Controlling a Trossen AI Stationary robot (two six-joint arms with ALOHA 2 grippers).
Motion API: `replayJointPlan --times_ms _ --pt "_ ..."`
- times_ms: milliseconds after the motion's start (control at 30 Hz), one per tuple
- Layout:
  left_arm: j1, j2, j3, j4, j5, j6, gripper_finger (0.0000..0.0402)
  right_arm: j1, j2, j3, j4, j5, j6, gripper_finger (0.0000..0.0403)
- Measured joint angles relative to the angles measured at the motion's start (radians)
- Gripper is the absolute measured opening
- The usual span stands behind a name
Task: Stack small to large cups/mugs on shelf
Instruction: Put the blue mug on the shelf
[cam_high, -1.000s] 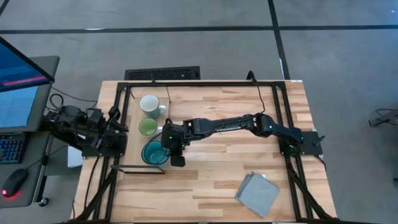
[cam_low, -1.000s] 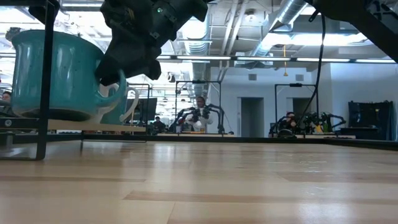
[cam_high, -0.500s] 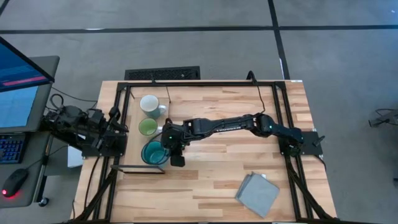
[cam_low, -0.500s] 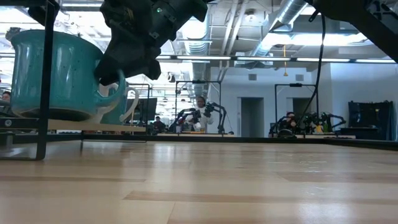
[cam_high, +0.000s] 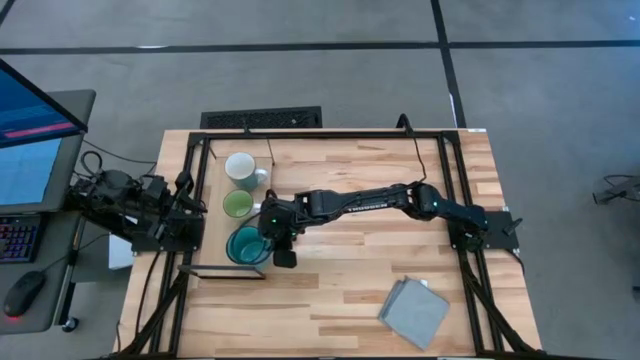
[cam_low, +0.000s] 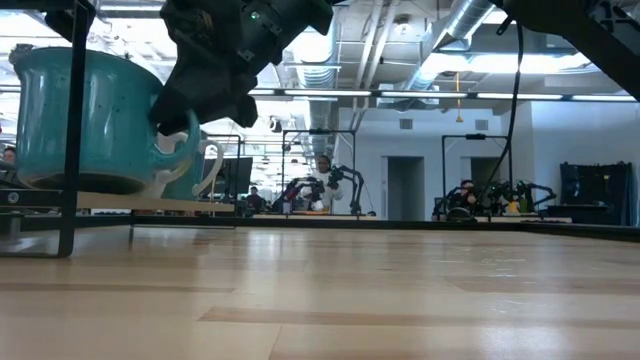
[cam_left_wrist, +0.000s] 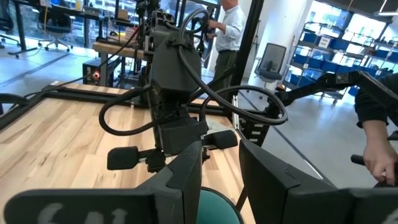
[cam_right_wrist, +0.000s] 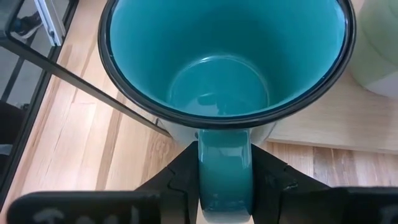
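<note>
From my station I record the right end effector (cam_high: 268, 247) reached across the counter (cam_high: 400, 270) to the shelf (cam_high: 213, 215), its fingers (cam_right_wrist: 273, 180) closed on the handle of the teal mug (cam_high: 245, 245). The right wrist view shows that handle pinched between both fingers, the mug upright. The mug sits at the near end of the shelf, with the green mug (cam_high: 237, 204) just beside it and the white mug (cam_high: 241, 167) beyond, all three in a row. The left end effector (cam_high: 185, 205) waits at the counter's left edge beside the shelf; its fingers are partly open. A grey cloth (cam_high: 414, 312) lies well apart, near the right front corner.
</note>
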Motion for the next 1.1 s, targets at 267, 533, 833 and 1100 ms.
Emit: replayJointPlan --times_ms 267,533,833,1100 --pt "0.000 0.000 0.000 0.000 -0.001 -0.001 0.0098 0.000 0.000 0.000 0.011 0.001 -0.016 0.0123" --pt "0.000 0.000 0.000 0.000 -0.002 -0.002 0.0098 0.000 -0.001 0.000 0.055 0.025 -0.058 0.0123" --pt "0.000 0.000 0.000 -0.001 -0.003 -0.002 0.0098 0.000 0.009 0.000 0.086 -0.001 -0.027 0.0123" --pt "0.000 0.000 0.000 -0.001 -0.003 -0.002 0.0098 0.000 0.020 0.000 0.126 -0.003 -0.030 0.0123"
